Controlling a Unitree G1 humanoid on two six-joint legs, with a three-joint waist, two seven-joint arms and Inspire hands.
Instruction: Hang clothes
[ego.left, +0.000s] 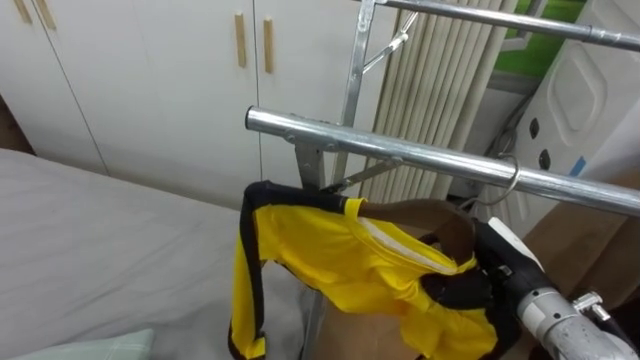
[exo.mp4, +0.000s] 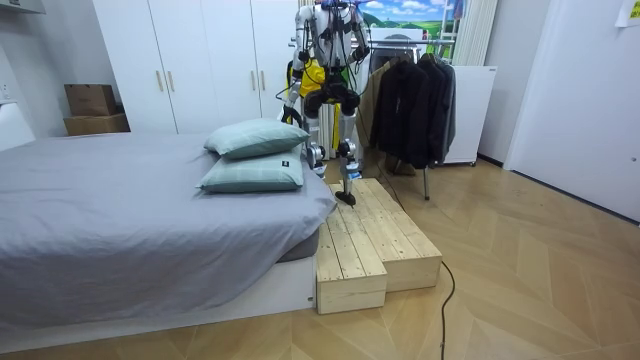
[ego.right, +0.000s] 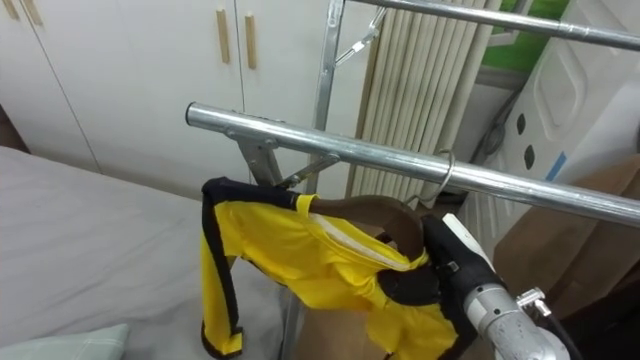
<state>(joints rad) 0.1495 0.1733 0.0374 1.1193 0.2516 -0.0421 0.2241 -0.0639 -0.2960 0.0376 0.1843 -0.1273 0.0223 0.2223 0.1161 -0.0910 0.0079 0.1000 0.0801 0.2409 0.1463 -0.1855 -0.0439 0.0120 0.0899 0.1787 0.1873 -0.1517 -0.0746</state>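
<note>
Entering from the lower right, the right hand (ego.left: 492, 265) is closed on the hanger of a yellow, black-trimmed fabric shirt (ego.left: 330, 250).

Stationed on wooden platform (exo.mp4: 375, 240) at bed's (exo.mp4: 120, 220) corner.
Facing rack (exo.mp4: 390, 38) of dark coats (exo.mp4: 410, 95), yellow garment (exo.mp4: 312, 72) at chest; pillows (exo.mp4: 255, 138) near bed's edge.

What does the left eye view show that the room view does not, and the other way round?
Left eye view: the hanger's hook over the metal rail, and the right robot hand closed on the yellow shirt's hanger. Room view: the bed, two pillows, wooden steps, dark coats, left robot hand hanging low. Both: the yellow shirt at the rack.
</note>
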